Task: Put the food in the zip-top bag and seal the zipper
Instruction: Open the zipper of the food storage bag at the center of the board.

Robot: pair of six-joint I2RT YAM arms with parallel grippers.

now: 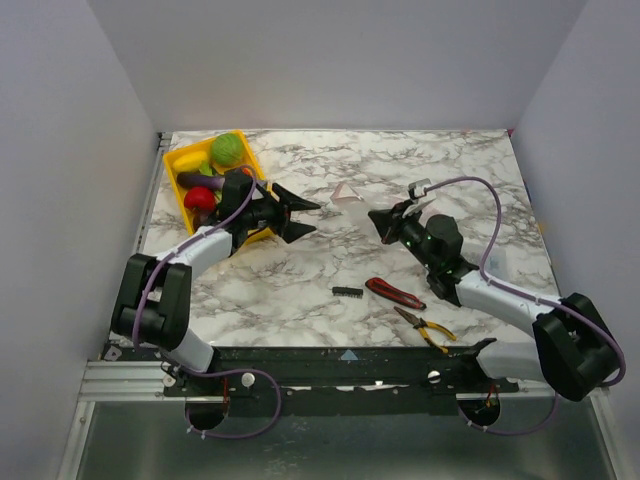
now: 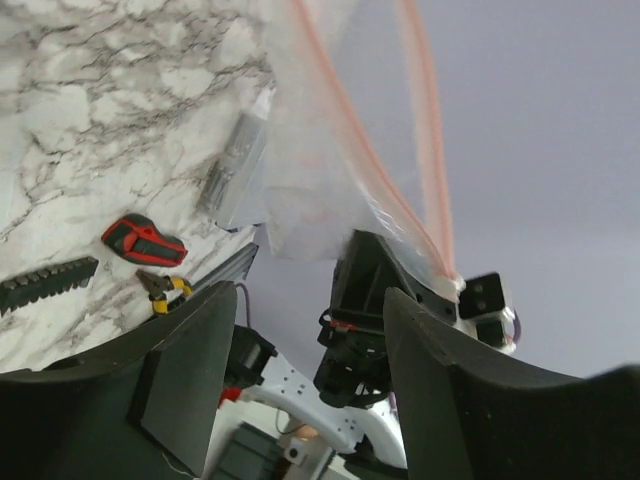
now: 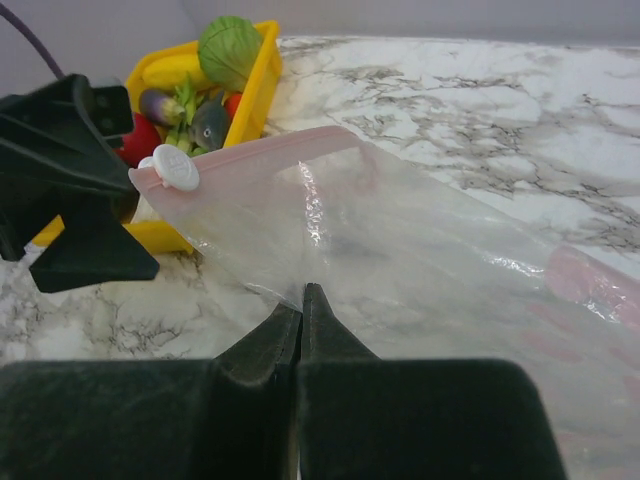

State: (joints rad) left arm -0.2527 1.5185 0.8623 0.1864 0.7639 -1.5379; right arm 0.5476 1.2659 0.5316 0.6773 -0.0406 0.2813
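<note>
The zip-top bag is clear and hangs above the table between my two grippers; it also shows in the top view and the left wrist view. Its zipper is a pinkish strip with a white slider at its end. My right gripper is shut on the bag's edge and also shows in the top view. My left gripper is open and empty, just left of the bag. The food, with a green round one and a red one, lies in the yellow tray.
A red-handled tool, yellow-handled pliers and a small black strip lie on the marble table near the front. Grey walls close in the left, back and right sides.
</note>
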